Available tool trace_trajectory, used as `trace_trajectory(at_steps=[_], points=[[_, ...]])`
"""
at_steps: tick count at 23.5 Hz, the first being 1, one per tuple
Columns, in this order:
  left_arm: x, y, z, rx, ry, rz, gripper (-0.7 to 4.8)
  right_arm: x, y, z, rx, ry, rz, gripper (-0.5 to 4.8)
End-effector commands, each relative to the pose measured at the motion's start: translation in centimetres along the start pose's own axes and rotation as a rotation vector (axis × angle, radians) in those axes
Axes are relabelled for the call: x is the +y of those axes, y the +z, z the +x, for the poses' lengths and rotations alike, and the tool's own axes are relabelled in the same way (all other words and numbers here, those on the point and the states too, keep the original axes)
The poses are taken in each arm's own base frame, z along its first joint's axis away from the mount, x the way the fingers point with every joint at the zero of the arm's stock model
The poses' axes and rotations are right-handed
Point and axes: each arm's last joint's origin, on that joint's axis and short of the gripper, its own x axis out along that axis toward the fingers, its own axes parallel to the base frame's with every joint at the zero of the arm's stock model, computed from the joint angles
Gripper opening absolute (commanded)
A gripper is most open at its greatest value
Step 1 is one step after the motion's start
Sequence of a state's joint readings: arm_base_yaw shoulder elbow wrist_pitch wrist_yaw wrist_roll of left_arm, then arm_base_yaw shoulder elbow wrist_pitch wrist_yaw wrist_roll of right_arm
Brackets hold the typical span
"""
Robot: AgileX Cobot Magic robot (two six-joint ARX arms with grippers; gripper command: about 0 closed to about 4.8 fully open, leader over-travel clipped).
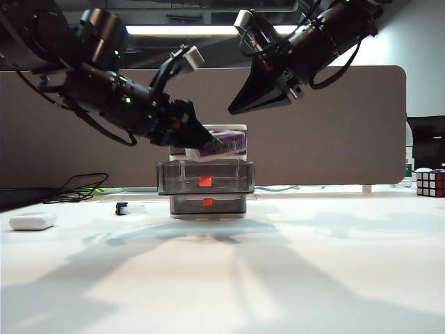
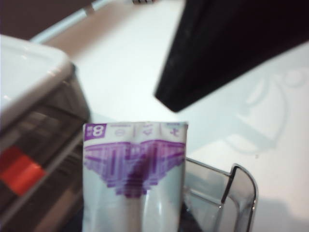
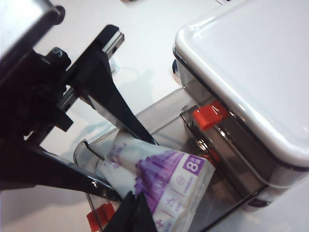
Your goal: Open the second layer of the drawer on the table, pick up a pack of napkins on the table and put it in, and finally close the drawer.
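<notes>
Placing step: napkins [image 3: 161, 186] held in left tool [image 3: 123, 169] over open second drawer [image 3: 145, 121], release needed next; right tool [image 1: 240, 108] pinched shut, raised above the unit.

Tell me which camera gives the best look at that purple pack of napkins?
The right wrist view: the pack of napkins shows nearly whole, pinched by the left gripper over the pulled-out second layer of the drawer. The left wrist view shows only its end. The exterior view shows a small purple patch.
</notes>
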State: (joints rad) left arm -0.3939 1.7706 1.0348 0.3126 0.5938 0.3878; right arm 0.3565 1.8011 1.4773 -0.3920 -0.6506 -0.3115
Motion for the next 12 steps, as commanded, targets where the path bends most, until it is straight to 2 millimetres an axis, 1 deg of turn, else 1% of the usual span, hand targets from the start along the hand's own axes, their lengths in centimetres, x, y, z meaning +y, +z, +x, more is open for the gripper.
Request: trace_trajectory(at_steps=[1,2,4,5,6,7,12], points=[[0.19,-0.08,0.41,0.016,0.033,-0.002,1.89,-0.12,0.29,-0.46,-0.016,-0.009,-0.012,-0.05],[0.17,-0.23,0.48,0.022,0.03,-0.006,2.16,-0.18,0.26,-0.5,-0.015,-0.01,-0.012,-0.05],[0.12,-0.37,0.47,0.029,0.026,-0.012,3.1,-0.35,0.22,-0.63,-0.016,-0.014,-0.01,-0.05],[0.12,-0.39,0.47,0.032,0.028,-0.013,3.67,-0.43,0.19,-0.69,-0.017,-0.016,-0.009,-0.05],[0.13,-0.39,0.47,0.033,0.03,-0.013,3.95,-0.44,0.19,-0.7,-0.017,-0.017,-0.009,-0.05],[0.12,-0.37,0.47,0.032,0.031,-0.012,4.04,-0.5,0.18,-0.74,-0.018,-0.019,-0.008,-0.05],[0.1,-0.14,0.29,0.032,0.037,-0.011,4.04,-0.53,0.27,-0.75,-0.025,-0.021,-0.015,-0.05]])
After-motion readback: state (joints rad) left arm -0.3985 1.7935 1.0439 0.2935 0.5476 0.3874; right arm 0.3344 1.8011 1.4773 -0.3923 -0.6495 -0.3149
